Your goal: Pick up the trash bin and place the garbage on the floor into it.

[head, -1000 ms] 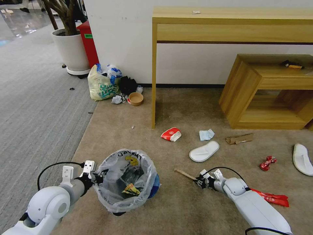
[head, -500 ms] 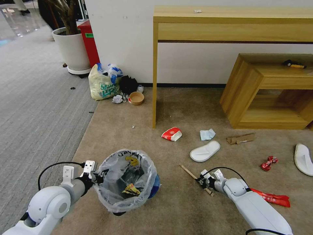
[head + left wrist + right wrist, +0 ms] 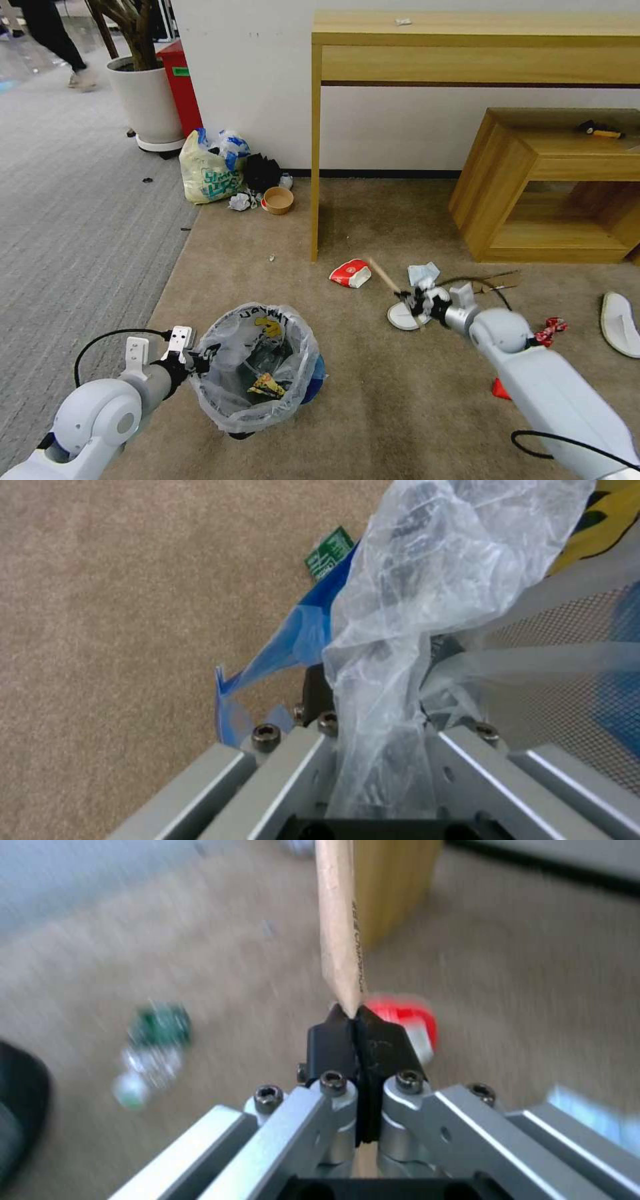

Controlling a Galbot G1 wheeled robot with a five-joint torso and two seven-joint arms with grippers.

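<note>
Left gripper pinched shut on bin rim, near, bin off the floor; farther out, right gripper clamped tight on stick; best carried slowly over the bin before letting go.

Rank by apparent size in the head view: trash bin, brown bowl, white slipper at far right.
1. Trash bin, largest, though nearest the camera.
2. White slipper, partly cut off.
3. Brown bowl, farthest away.
</note>
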